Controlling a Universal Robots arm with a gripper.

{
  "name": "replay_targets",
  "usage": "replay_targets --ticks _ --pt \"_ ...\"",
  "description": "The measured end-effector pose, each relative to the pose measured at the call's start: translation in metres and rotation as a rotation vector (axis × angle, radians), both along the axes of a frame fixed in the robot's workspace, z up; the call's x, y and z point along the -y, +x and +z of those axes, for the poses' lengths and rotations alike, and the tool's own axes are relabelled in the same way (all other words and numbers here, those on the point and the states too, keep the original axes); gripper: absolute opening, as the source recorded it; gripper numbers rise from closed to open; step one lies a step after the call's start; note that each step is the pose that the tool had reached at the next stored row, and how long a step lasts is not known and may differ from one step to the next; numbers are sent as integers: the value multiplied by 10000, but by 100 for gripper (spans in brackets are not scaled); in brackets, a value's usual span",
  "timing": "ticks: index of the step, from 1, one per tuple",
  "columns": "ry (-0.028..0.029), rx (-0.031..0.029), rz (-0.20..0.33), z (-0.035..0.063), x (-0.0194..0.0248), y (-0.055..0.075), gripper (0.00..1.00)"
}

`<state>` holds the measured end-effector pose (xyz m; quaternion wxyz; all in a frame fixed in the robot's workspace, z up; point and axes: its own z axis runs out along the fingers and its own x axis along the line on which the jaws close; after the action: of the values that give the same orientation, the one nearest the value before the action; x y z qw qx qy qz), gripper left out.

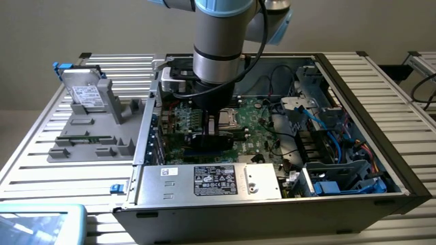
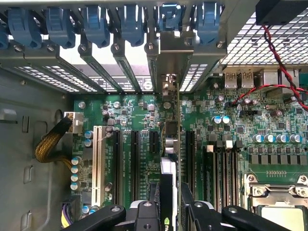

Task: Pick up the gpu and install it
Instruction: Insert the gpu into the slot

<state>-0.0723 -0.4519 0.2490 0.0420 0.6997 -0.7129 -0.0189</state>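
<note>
The gpu (image 2: 168,166) appears edge-on in the wrist view, standing upright between the black expansion slots (image 2: 135,159) of the green motherboard (image 2: 216,110). Its metal end bracket (image 2: 168,83) reaches the rear slot openings under the blue clips (image 2: 96,21). My gripper (image 2: 172,195) is shut on it, one black finger (image 2: 150,211) on each side. In the exterior view my gripper (image 1: 216,130) reaches down inside the open computer case (image 1: 371,102), with the dark gpu (image 1: 216,143) below it over the motherboard (image 1: 256,122). Whether the card sits fully in its slot I cannot tell.
A silver hard drive (image 1: 85,94) with a white label leans on a grey fixture (image 1: 89,138) at the exterior view's left. The power supply (image 1: 211,181) lies along the case's near wall. Blue cables (image 1: 327,122) and drive cages fill its right side. Red wires (image 2: 274,57) run near the rear ports.
</note>
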Motion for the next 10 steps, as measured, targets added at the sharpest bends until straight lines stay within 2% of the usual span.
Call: replay_targets --ticks 10 --pt "25 0 80 0 6 2 28"
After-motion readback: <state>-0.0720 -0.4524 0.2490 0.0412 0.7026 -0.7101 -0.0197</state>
